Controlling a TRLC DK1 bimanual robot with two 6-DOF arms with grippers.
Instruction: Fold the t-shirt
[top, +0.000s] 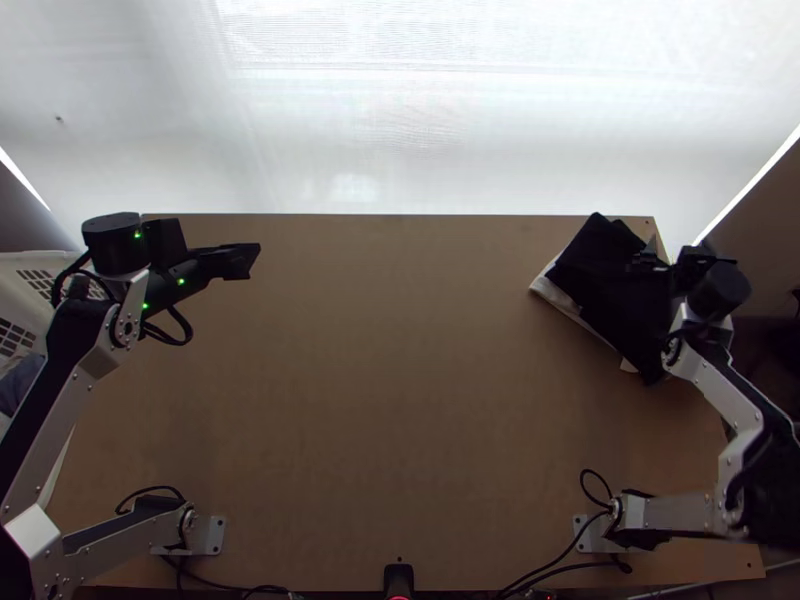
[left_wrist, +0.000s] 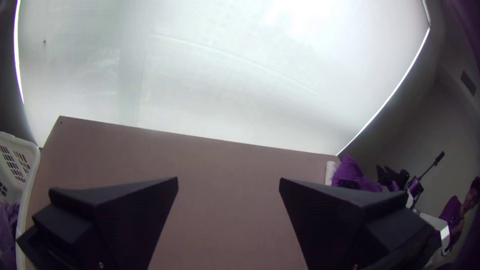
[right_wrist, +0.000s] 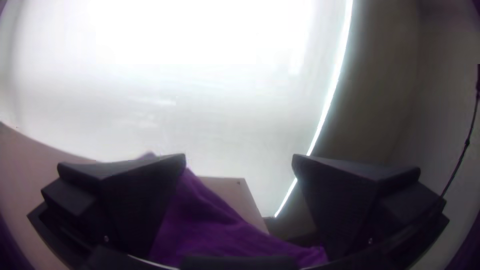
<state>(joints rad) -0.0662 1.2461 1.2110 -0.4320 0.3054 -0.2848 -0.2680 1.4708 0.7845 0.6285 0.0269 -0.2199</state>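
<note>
A dark cloth (top: 612, 275) lies in a folded pile at the table's far right, over a light cloth whose edge shows along its left side. In the right wrist view the dark cloth (right_wrist: 215, 225) looks purple. My right gripper (top: 655, 260) is above the pile's right part; in its wrist view the gripper (right_wrist: 240, 160) stands open, fingers wide apart. My left gripper (top: 250, 260) is over the table's far left, away from the cloth. Its wrist view shows the gripper (left_wrist: 228, 182) open with nothing between its fingers, and the purple cloth (left_wrist: 352, 175) far off.
A white basket (top: 30, 275) with cloth in it stands beyond the table's left edge. Bare table (top: 400, 380) stretches between the arms. A white sheet (top: 400, 120) hangs behind the far edge. Cables lie near both bases. A person shows at the left wrist view's edge.
</note>
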